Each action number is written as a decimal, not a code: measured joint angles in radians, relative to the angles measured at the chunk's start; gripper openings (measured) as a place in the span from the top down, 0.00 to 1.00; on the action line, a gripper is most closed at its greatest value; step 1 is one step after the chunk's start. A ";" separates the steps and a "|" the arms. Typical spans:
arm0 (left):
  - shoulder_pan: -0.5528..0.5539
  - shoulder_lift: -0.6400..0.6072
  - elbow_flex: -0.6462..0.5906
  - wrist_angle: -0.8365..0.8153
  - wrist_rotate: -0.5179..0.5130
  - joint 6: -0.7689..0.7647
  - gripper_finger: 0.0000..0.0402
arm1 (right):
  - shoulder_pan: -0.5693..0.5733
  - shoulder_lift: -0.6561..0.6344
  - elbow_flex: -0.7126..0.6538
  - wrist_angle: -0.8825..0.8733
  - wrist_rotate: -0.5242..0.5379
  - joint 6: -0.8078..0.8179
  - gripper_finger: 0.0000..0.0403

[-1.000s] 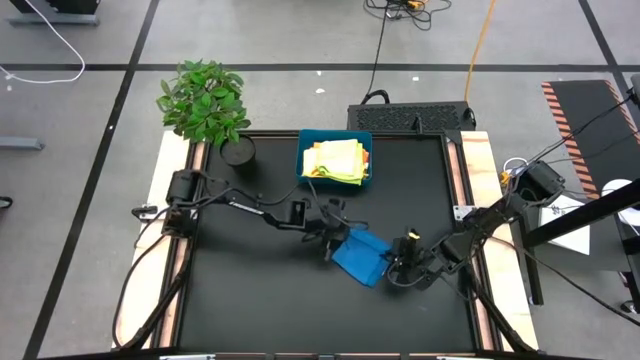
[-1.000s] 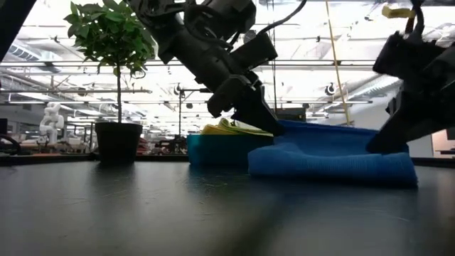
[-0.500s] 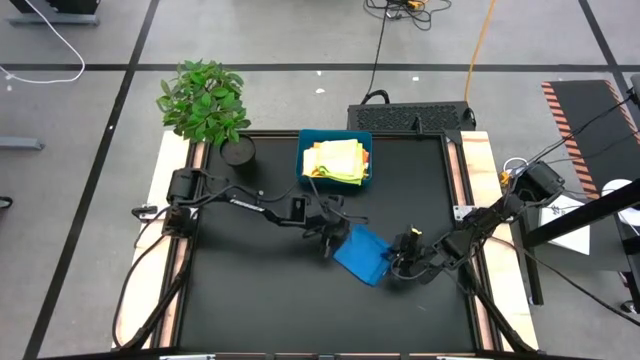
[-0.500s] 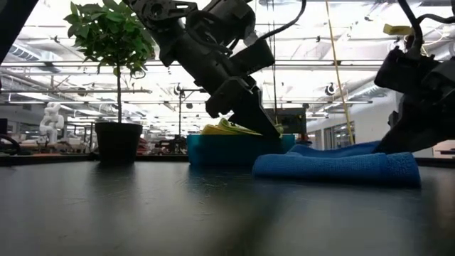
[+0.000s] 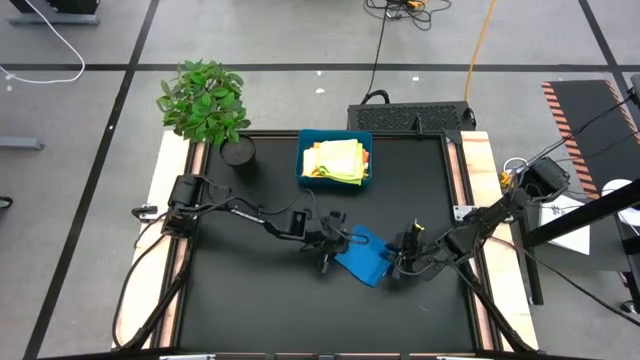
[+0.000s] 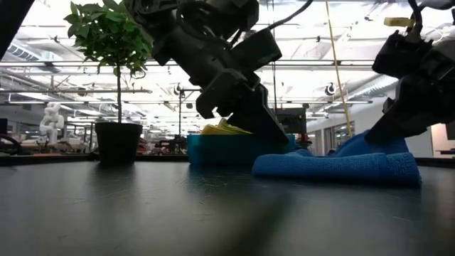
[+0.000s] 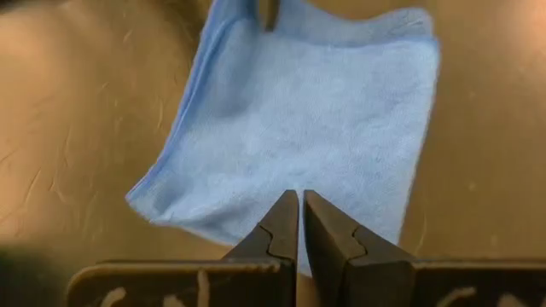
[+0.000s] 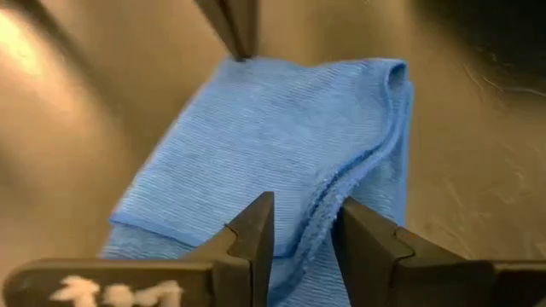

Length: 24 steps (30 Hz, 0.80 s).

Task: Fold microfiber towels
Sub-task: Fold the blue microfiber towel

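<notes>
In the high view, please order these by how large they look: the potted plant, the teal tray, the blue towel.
1. Potted plant, foliage included: largest.
2. Teal tray.
3. Blue towel, folded on the table: smallest.

The plant stands taller, so nearer the camera, which may enlarge it slightly.

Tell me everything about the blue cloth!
The blue towel is soft and fuzzy with fine ribs. It lies folded over on the black table, its layers showing along one edge, in front of the teal tray. The left hand is shut at one side. The right hand stands open at the layered edge on the other side.
</notes>
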 joint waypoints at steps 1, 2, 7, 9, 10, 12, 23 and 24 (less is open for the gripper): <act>-0.001 0.000 0.000 0.006 0.000 0.000 0.94 | -0.004 0.000 0.000 -0.008 -0.001 -0.001 0.74; -0.001 0.000 0.000 0.013 0.000 -0.007 0.94 | -0.008 0.000 -0.001 -0.015 -0.001 -0.001 0.74; 0.004 0.000 0.000 0.048 0.000 -0.017 0.94 | -0.017 0.000 -0.001 -0.052 -0.030 -0.010 0.73; 0.004 0.000 0.000 0.061 -0.001 -0.013 0.94 | -0.017 0.000 -0.001 -0.084 -0.076 0.000 0.73; 0.004 0.000 0.000 0.061 -0.001 -0.013 0.94 | -0.017 0.001 -0.001 -0.094 -0.091 0.000 0.72; 0.004 0.000 0.000 0.058 -0.001 -0.013 0.94 | -0.017 0.001 -0.001 -0.108 -0.106 -0.002 0.71; 0.010 0.034 0.000 0.059 -0.001 -0.034 0.94 | -0.017 -0.076 -0.001 -0.246 -0.105 0.003 0.71; 0.010 0.038 0.000 0.063 -0.002 -0.033 0.94 | -0.017 -0.094 -0.001 -0.274 -0.105 0.012 0.71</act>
